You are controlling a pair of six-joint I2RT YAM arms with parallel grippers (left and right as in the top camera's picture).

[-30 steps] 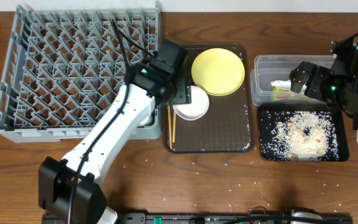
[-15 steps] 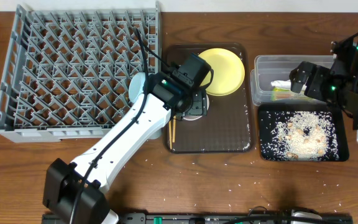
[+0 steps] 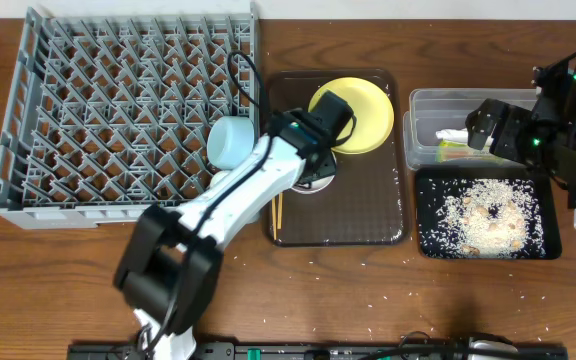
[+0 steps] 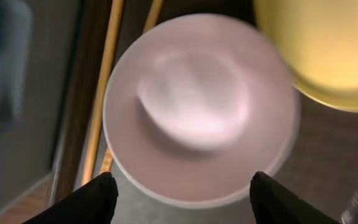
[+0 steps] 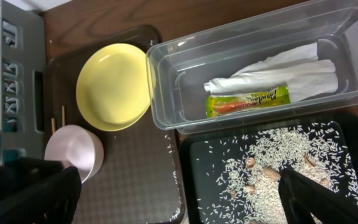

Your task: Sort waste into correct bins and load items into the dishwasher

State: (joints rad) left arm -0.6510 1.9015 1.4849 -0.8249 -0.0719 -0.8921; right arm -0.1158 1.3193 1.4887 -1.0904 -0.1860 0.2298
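loading step: left jaws hang wide and empty over the white bowl (image 4: 197, 109); next, drop, pinch its rim, carry it to the rack (image 3: 88, 100). right jaws wide, empty.

**Q:** Which markings can be read in the three views?

**A:** None. The only print is a line of lettering along the small green-and-yellow sachet (image 5: 247, 101), which lies inside the clear rectangular plastic tub (image 5: 157, 87). Its characters are too small to make out.

**Q:** Are there numbers, brands or signs outside that tub?

**A:** None can be read.
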